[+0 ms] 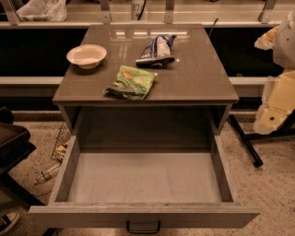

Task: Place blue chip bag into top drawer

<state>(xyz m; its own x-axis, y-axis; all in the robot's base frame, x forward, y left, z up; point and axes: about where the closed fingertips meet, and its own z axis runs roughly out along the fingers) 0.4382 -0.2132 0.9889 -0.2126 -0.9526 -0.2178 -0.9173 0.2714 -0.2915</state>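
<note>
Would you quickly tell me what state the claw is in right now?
Claw: at the right edge, beside the cabinet; fully open.
Blue chip bag lies on the cabinet top.

White tag (pixel 137 6), top centre of frame: we read "87".
Blue chip bag (pixel 156 50): print we cannot read.
Gripper (pixel 271 115), right edge of frame: we see no lettering.

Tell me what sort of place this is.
Probably a robot test area: a lone cabinet with its top drawer pulled open, a blue chip bag, green snack bag and bowl staged on top, and the robot arm at right. The gripper is in view.
</note>
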